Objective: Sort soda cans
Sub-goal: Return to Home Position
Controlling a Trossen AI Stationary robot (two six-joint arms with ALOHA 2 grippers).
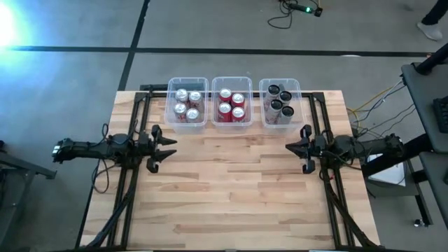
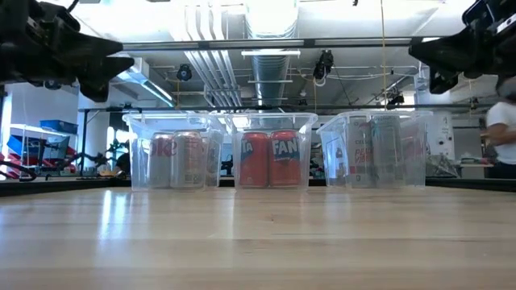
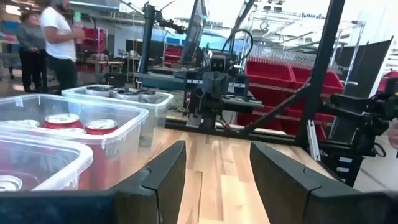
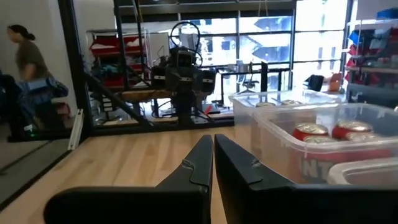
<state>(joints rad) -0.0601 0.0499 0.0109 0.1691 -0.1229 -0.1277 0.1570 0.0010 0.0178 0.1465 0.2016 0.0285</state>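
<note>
With the soda cans (image 1: 232,105) sorted by colour in three clear bins (image 1: 232,78) at the surface's (image 1: 231,203) far edge, I judge I'm homing both arms: left end effector (image 1: 170,148) open, right end effector (image 1: 288,147) closed, both empty, only parking left.

Tabletop (image 1: 231,182) lies open; three bins (image 1: 231,79) wall its far edge.

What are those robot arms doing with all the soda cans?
Nothing is being held now. The silver cans, red cans and black cans sit sorted in three clear bins at the table's far edge. The left hand, open, and the right hand, shut, hover empty at the sides.
</note>
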